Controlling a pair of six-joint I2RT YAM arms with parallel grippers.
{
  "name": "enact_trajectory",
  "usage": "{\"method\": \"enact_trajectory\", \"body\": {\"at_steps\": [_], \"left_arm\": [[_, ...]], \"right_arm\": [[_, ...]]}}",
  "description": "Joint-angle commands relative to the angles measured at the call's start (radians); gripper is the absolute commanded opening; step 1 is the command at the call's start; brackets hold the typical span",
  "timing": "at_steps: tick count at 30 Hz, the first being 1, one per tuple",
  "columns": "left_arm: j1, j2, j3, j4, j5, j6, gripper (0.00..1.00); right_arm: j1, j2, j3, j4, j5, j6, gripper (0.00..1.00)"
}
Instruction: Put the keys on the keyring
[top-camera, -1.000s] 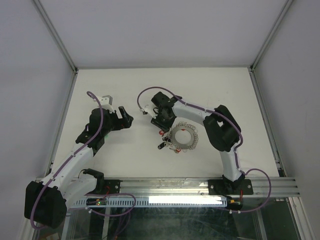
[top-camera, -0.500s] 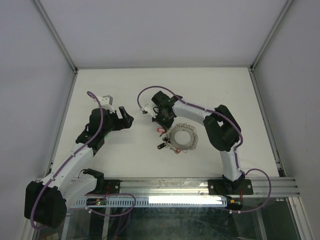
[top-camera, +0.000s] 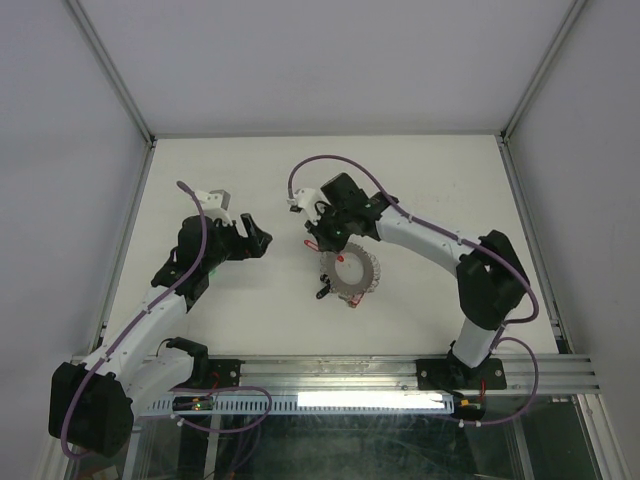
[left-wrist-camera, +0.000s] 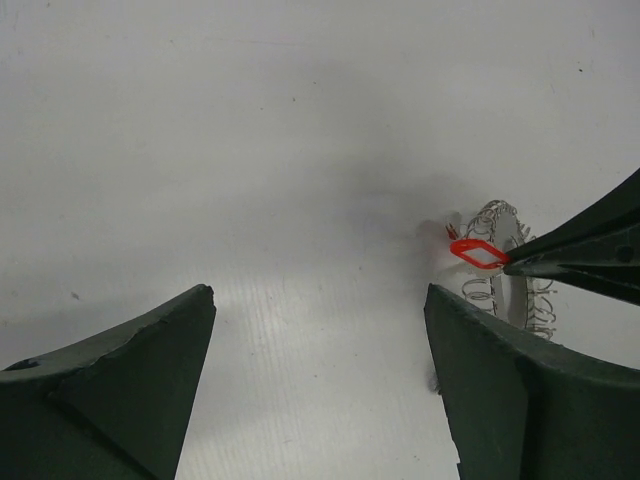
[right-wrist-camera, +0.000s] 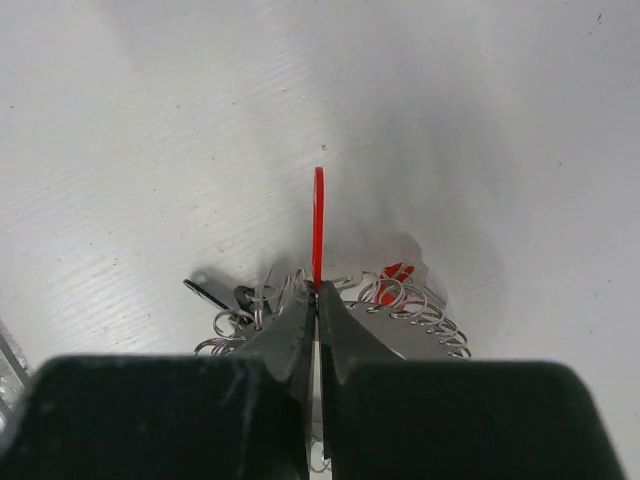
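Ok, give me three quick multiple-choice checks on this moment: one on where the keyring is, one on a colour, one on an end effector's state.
1. The keyring is:
A) gripped and lifted
B) lying on the table, by the right end effector
C) inside a box

2. The head of the key in the right end effector is:
A) green
B) blue
C) red

3. The left end effector is:
A) open and empty
B) shut on the keyring
C) shut on a key

Answers:
1 A, it hangs from the right end effector.
2 C, a red head sticks out of the closed tips.
3 A, its fingers stand wide apart with only bare table between them.
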Motion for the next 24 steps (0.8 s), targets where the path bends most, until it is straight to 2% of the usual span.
{"method": "enact_trajectory", "body": {"at_steps": [1, 8, 10, 14, 20, 24], "left_arm": [[0.005, -0.022, -0.016, 0.102, 0.097, 0.025, 0.83], [-0.002, -0.068, -0.093, 0.262, 0.297, 0.031, 0.78], [-0.025, -0.077, -0.107, 0.298, 0.315, 0.033, 0.78], [-0.116, -0.062, -0.122, 0.368, 0.291, 0.035, 0.78], [-0.309, 0.037, -0.132, 0.516, 0.178, 0.077, 0.80], [-0.356, 0.079, -0.146, 0.607, 0.116, 0.131, 0.80]], "right_arm": [[-0.011, -0.120, -0.054, 0.134, -0.059, 0.048, 0.00], [-0.022, -0.286, -0.182, 0.296, -0.034, 0.186, 0.00], [-0.022, -0.314, -0.199, 0.320, -0.019, 0.228, 0.00], [-0.042, -0.350, -0.220, 0.351, -0.010, 0.309, 0.00], [-0.048, -0.398, -0.249, 0.401, -0.015, 0.398, 0.00], [-0.048, -0.413, -0.248, 0.401, -0.038, 0.417, 0.00]]}}
